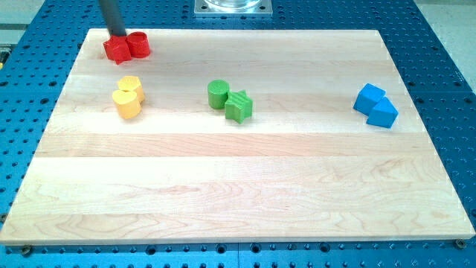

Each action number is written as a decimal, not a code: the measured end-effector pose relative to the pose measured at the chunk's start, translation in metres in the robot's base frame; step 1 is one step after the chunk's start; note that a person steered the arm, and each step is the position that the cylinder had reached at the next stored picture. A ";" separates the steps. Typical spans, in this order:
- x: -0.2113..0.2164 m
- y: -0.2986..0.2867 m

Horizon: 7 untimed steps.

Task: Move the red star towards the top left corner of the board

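Your wooden board fills the view. Blue pair sits at view's right, green cylinder and green star mid-board, yellow pair left. Red star w/ red cylinder lies near top left corner, my tip touching the star's top edge. No jaws on this rig.

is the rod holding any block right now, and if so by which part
Nothing is held; there are no jaws. My tip only touches the red star at its top edge.
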State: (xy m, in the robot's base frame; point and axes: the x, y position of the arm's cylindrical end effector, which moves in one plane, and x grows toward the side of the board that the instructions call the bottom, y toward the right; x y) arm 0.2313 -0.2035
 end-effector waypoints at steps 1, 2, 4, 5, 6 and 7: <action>0.027 0.037; 0.071 0.118; 0.067 -0.001; 0.050 -0.005; 0.022 -0.004; 0.007 -0.004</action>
State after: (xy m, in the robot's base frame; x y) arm 0.2388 -0.2080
